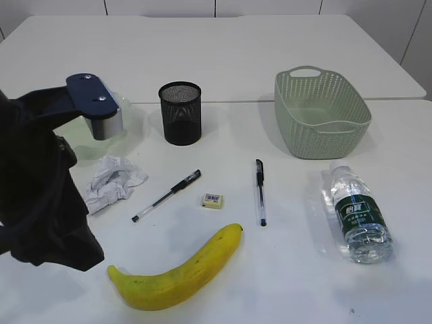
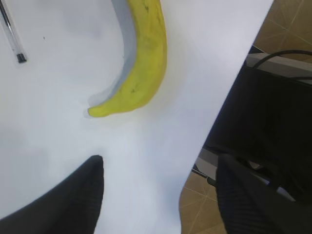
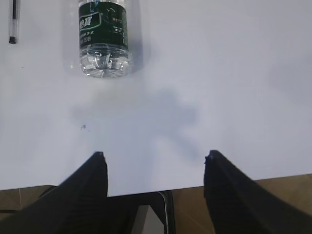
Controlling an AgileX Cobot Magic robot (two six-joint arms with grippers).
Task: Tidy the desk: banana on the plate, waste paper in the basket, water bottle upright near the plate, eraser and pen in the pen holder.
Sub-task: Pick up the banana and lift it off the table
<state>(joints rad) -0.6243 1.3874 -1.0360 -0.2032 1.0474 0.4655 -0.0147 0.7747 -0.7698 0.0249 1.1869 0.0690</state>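
Note:
The yellow banana (image 1: 179,273) (image 2: 144,63) lies near the table's front edge. My left gripper (image 2: 160,157) hovers open and empty just short of the banana's tip, over the table's corner. The water bottle (image 1: 356,212) (image 3: 103,34) lies on its side at the right, and my right gripper (image 3: 155,153) hangs open and empty over the front edge, short of its base. Two pens (image 1: 167,196) (image 1: 259,192) and a small eraser (image 1: 212,200) lie mid-table. Crumpled waste paper (image 1: 111,181) sits left. The black mesh pen holder (image 1: 180,113) and green basket (image 1: 320,111) stand behind. A pale plate rim (image 1: 135,125) peeks from behind my left arm.
My left arm (image 1: 40,182) fills the left side of the exterior view and hides part of the table there. The right arm is outside that view. Floor shows past the table edge (image 2: 219,117) in both wrist views. A seam (image 1: 229,102) splits the table behind the holder.

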